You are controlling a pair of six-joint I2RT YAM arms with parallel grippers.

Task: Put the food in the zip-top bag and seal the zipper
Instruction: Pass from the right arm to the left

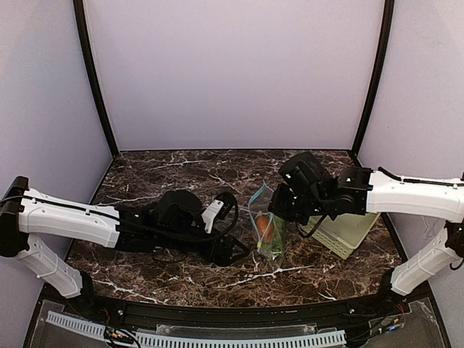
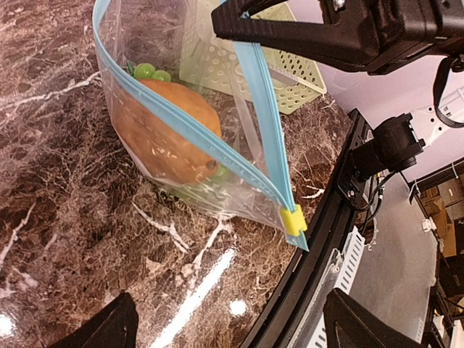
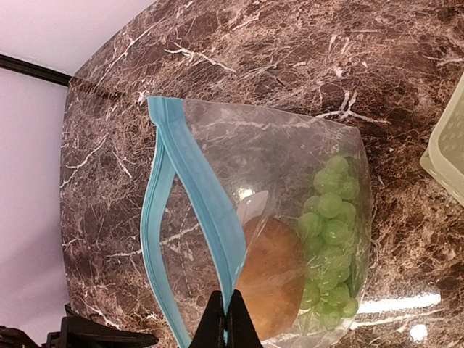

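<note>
The right gripper [image 3: 228,319] is pressed together on the narrow teal-blue zipper strip [image 3: 204,210], holding up the clear rectangular plastic zip-top bag [image 1: 265,226] on the dark marble bench [image 1: 181,174], its mouth gaping; the left gripper [image 1: 233,251] stands spread just beside the bag, apart from it. Inside lie the brown-orange oval potato [image 2: 170,138] and the bunch of bright green grapes; a pale green slotted basket [image 1: 344,233] sits near on the right.
</note>
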